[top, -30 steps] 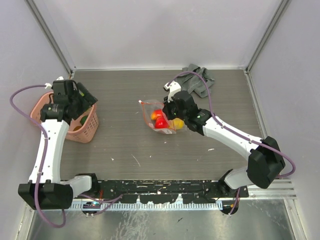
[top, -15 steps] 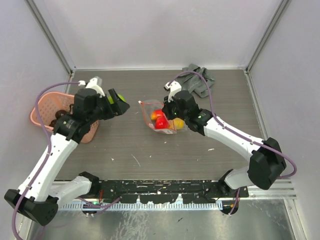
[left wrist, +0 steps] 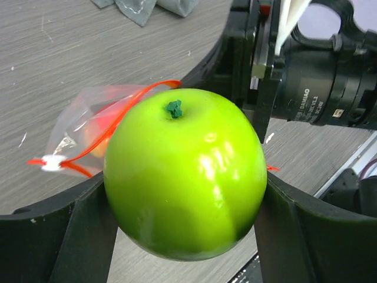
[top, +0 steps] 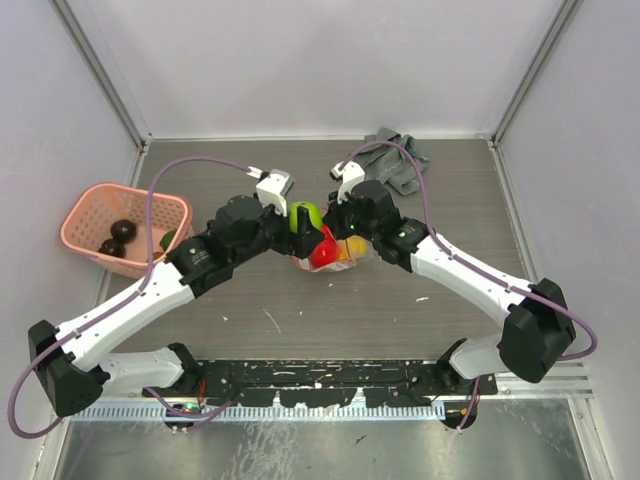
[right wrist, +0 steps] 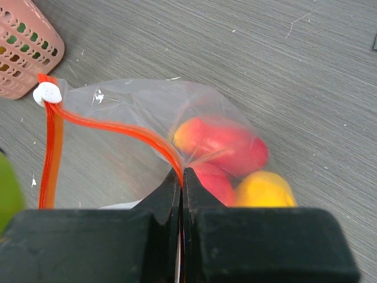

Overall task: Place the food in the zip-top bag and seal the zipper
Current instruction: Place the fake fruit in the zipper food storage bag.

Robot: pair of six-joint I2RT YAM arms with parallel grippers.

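The left fingers [left wrist: 82, 236] clasp a green apple [left wrist: 185, 177] between them, stem up in the left wrist view, at the 11 o'clock edge of the zip-top bag [right wrist: 118, 147]. The bag lies mid-counter [top: 250, 290]. The right fingers [right wrist: 156, 209] are pinched tight on the bag's zipper [right wrist: 112, 127], and the mouth stands open; the white slider [right wrist: 47, 93] sits at 10 o'clock from that pinch. Inside the bag lie red pieces [right wrist: 221, 144] and a yellow one [right wrist: 263, 188]. In the top view a pink basket [top: 130, 190] holding dark fruit [top: 118, 232] stands well apart at the bag's 9 o'clock, and a grey cloth [top: 400, 160] lies at 1 o'clock.
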